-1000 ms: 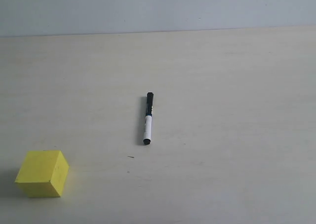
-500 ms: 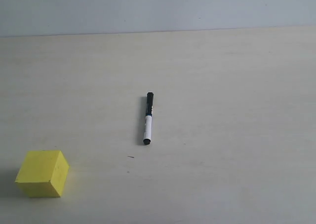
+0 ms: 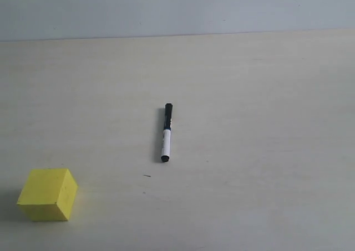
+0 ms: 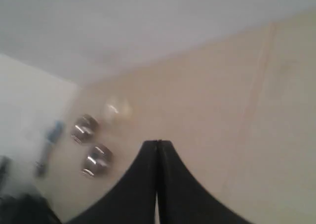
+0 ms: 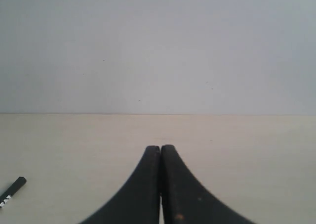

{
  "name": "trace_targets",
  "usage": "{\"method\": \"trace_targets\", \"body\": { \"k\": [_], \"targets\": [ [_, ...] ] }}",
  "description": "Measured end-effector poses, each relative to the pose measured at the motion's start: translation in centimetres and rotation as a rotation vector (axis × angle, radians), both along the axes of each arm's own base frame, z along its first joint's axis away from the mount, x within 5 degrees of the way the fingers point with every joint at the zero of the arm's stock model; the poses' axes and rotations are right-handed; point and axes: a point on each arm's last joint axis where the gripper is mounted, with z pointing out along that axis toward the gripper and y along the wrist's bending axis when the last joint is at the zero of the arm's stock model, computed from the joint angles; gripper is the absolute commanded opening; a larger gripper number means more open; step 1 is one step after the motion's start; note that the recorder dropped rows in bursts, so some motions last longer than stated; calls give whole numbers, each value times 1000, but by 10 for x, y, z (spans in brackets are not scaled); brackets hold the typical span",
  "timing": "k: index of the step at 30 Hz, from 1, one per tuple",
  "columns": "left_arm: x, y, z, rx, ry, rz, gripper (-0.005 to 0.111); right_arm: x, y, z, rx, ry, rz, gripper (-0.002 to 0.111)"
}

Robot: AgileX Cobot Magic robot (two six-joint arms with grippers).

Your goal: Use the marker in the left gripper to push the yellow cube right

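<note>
Matte, sharp-edged yellow cube (image 3: 47,194) and slim white-black marker (image 3: 166,132) sit well apart on the pale surface (image 3: 266,123). Jaws on left gripper (image 4: 157,144) and right gripper (image 5: 160,147) are clenched, empty. Left wrist view's blurry.

the marker (image 3: 166,132) lies mid-table (image 3: 266,123), with the yellow cube (image 3: 47,194) well apart at front left.

table (image 3: 266,96): pale wood grain, matte | wall (image 3: 177,7) behind: plain grey-white | light: soft, even

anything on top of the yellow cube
Nothing sits on the yellow cube; its top face is bare. It rests on the table; its underside and far faces are hidden.
</note>
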Motion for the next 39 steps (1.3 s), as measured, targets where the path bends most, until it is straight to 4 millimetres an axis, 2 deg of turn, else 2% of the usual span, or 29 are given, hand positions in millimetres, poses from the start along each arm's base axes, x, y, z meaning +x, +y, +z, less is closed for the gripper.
{"method": "trace_targets", "body": {
  "k": [2, 4, 6, 9, 12, 13, 14, 15, 16, 17, 18, 19, 20, 21, 23, 28, 39],
  "targets": [
    [9, -9, -10, -281, 130, 65, 0, 0, 0, 0, 0, 0, 0, 0],
    [21, -28, -18, -559, 238, 53, 0, 0, 0, 0, 0, 0, 0, 0],
    [34, -59, -27, -852, 345, -36, 0, 0, 0, 0, 0, 0, 0, 0],
    [47, -115, -39, -1088, 478, -232, 0, 0, 0, 0, 0, -2, 0, 0],
    [51, -173, -46, -1142, 481, -361, 0, 0, 0, 0, 0, -4, 0, 0],
    [49, -212, -53, -1140, 479, -417, 0, 0, 0, 0, 0, -4, 0, 0],
    [49, -227, -56, -1131, 479, -439, 0, 0, 0, 0, 0, -4, 0, 0],
    [46, -261, -67, -1115, 505, -481, 1, 0, 0, 0, 0, -4, 0, 0],
    [45, -277, -73, -1105, 530, -496, 6, 0, 0, 0, 0, -4, 0, 0],
    [44, -304, -85, -1079, 572, -516, 11, 0, 0, 0, 0, -4, 0, 0],
    [44, -313, -88, -1069, 589, -518, 23, 0, 0, 0, 0, -4, 0, 0],
    [44, -331, -101, -1046, 635, -490, 37, 0, 0, 0, 0, -4, 0, 0],
    [46, -342, -111, -1027, 664, -461, 45, 0, 0, 0, 0, -4, 0, 0],
    [48, -346, -119, -1010, 687, -428, 58, 0, 0, 0, 0, -4, 0, 0],
    [54, -353, -136, -984, 717, -362, 67, 0, 0, 0, 0, -4, 0, 0],
    [59, -357, -161, -960, 758, -288, 66, 0, 0, 0, 0, -4, 0, 0],
    [60, -358, -198, -949, 802, -123, 66, 0, 0, 0, 0, -4, 0, 0]
  ]
}}
